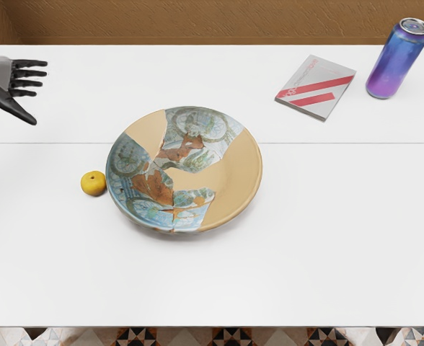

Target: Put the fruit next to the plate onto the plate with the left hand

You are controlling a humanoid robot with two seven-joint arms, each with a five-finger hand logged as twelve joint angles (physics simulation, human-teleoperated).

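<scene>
I count one fruit (93, 183), one plate (242, 171), one booklet (315, 87), one can (397, 59) and one hand in view, all over a white counter (306, 245). The plate is a wide, shallow dish with a tan glaze and blue-green and orange painting, sitting near the counter's middle. The small yellow-orange fruit is not in it. It lies on the counter just outside the rim at the plate's 9 o'clock, so close I cannot tell whether they touch. My left hand (14, 85) hangs at the far left edge, released, with fingers stretched out and gripping nothing. The fruit sits well apart from it, at about 5 o'clock. The booklet lies flat at the plate's 2 o'clock, and the can stands beyond it.
</scene>
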